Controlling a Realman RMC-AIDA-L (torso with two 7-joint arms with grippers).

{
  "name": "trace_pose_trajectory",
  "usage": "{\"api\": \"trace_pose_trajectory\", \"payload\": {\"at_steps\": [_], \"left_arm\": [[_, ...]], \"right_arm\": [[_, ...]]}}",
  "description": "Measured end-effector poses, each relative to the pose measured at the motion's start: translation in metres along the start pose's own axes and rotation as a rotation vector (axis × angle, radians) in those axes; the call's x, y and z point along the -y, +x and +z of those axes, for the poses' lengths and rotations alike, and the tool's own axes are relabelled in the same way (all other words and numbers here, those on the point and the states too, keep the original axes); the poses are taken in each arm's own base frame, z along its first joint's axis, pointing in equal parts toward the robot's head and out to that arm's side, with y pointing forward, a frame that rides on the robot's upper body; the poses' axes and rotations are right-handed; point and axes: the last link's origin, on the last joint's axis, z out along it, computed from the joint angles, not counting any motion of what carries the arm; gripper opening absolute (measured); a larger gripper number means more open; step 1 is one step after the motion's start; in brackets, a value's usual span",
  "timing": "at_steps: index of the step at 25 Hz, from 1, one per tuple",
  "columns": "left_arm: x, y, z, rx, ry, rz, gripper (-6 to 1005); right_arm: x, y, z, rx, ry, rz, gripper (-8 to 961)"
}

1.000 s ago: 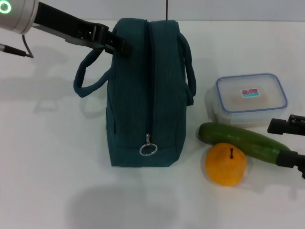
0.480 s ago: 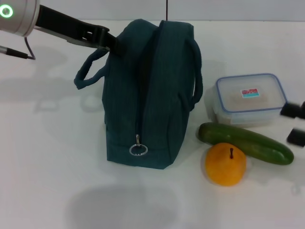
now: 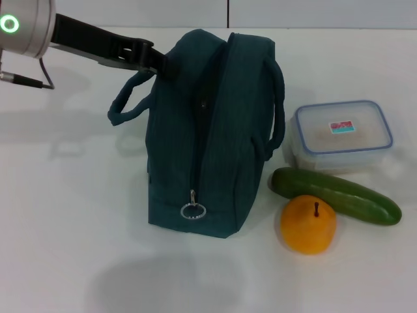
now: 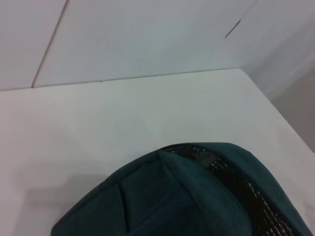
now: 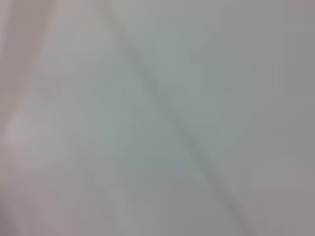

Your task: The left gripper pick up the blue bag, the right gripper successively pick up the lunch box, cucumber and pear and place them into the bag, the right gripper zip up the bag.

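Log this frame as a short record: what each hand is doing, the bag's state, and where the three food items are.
left hand: at the top far corner of the blue bag; grip hidden
right hand: not in view
bag: on the table, leaning, zipper open, ring pull near the base
lunch box: on the table, right of the bag, lid on
cucumber: in front of the lunch box
pear: touching the cucumber's near side
items in bag: none

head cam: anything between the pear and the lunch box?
Yes, the cucumber. In the head view it lies across the gap between the pear and the lunch box, touching the pear's upper edge.
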Motion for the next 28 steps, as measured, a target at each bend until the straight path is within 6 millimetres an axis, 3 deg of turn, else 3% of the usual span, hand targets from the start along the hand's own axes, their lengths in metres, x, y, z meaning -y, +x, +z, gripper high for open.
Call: {"api": "trace_pose_trajectory", "payload": {"at_steps": [6,10,18,28], "left_arm": [[0.0,-0.002,0.002,-0.005,-0.005,0.001,53],[0.0,-0.002,0.002,-0.005,-0.006,-0.001,54],[0.002,-0.001,0.006,-0.009,-0.011,0.008,54],[0.002,-0.001,0.01,-0.01,-0.011,0.028,53]], "right_arm": [[0.025,0.015,-0.022,0.146,0.298,0.11,634],[0.038,0.034,-0.024,0.16,0.437,0.207,634],[0.055,0.071,-0.003,0.151,0.613,0.394,634],[0.052,0.086,0.034,0.057,0.546,0.492,634]]}}
